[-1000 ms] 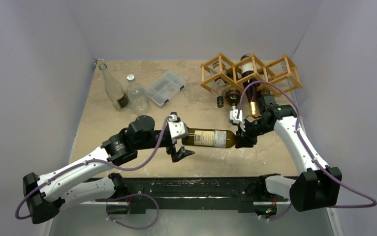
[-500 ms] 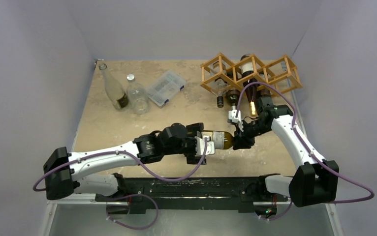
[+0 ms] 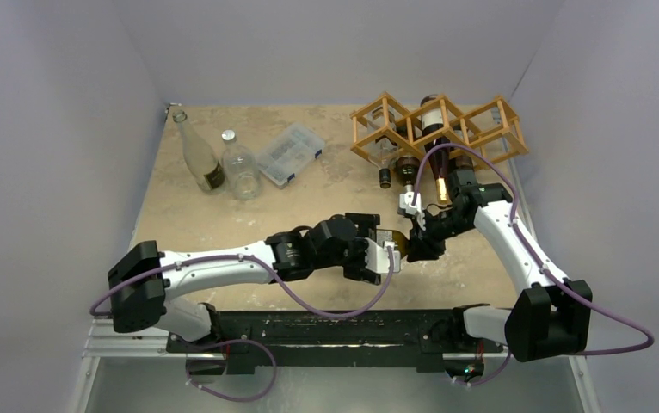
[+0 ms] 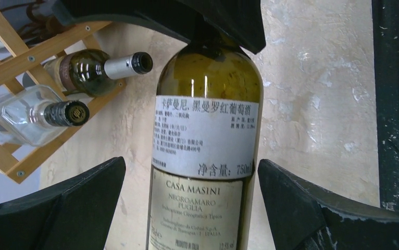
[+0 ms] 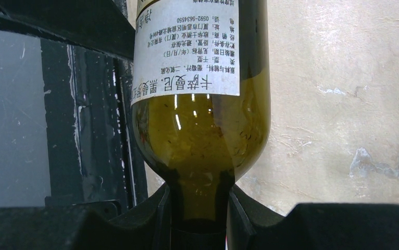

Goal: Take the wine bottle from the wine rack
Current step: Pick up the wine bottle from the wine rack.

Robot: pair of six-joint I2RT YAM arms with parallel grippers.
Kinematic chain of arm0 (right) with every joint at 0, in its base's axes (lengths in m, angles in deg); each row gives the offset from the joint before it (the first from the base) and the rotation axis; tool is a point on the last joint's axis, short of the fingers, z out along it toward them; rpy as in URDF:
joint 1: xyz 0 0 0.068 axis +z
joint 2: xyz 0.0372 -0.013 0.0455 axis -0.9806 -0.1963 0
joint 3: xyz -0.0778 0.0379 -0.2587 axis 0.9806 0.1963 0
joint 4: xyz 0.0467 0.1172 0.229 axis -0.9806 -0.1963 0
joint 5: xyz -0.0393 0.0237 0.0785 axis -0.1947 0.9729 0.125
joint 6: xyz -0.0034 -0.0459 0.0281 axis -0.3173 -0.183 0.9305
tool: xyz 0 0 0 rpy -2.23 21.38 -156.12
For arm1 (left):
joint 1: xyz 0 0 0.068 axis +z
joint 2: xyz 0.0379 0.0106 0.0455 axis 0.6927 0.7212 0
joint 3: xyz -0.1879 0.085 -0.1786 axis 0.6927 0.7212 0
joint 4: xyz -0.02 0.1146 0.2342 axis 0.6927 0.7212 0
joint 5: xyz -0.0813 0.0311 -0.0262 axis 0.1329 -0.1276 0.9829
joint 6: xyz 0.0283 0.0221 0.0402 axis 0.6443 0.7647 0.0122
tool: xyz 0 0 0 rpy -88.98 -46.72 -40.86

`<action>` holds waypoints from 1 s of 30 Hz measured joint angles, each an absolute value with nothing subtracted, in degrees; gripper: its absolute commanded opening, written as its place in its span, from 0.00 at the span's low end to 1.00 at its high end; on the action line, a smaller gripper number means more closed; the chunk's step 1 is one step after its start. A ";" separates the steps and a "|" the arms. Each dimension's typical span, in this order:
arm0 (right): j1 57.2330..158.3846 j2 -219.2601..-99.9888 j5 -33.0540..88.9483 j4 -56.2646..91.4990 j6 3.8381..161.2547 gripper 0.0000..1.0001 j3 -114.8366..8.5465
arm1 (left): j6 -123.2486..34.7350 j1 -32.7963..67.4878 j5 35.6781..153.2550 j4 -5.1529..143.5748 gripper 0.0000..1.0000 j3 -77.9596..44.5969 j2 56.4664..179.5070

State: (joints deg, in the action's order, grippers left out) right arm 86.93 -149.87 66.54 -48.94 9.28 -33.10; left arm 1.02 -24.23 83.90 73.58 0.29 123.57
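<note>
Near the middle of the table [image 3: 223, 215], just ahead of the arm bases, you have the wine bottle [image 4: 205, 140] held on its side, base to the left and neck to the right. It is out of the rack [image 3: 409, 114], which stands well apart at the far right. Your right gripper [image 5: 200, 211] is clamped on the neck just below the shoulder, one finger pressed to each side of the glass. Your left gripper [image 4: 191, 164] is spread wide around the labelled body; a strip of table shows between each finger and the glass, so it is touching nothing. The wine bottle is held up in the air, clear of the table.

On the rack, the left wrist view shows you a dark bottle [image 4: 98, 70] with a silver cap and a clear bottle [image 4: 36, 114] with a black cap, necks poking out toward you. At the far left two glass bottles [image 3: 199, 155] stand close together, with a clear box [image 3: 290, 153] just to their right.
</note>
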 measured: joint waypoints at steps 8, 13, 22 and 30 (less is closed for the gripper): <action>86.93 -149.87 66.54 -48.66 9.28 0.00 -33.10 | 3.18 -24.56 84.05 76.24 1.00 -5.18 128.97; 86.93 -149.87 66.57 -48.61 9.28 0.00 -33.10 | 4.16 -24.53 83.99 77.23 1.00 -6.66 131.70; 86.93 -149.87 66.78 -48.61 9.28 0.00 -33.10 | 4.53 -24.56 82.30 79.39 0.95 -8.91 135.22; 86.91 -150.00 66.54 -47.83 9.34 0.00 -33.10 | 4.21 -24.75 80.05 81.05 0.45 -10.95 137.08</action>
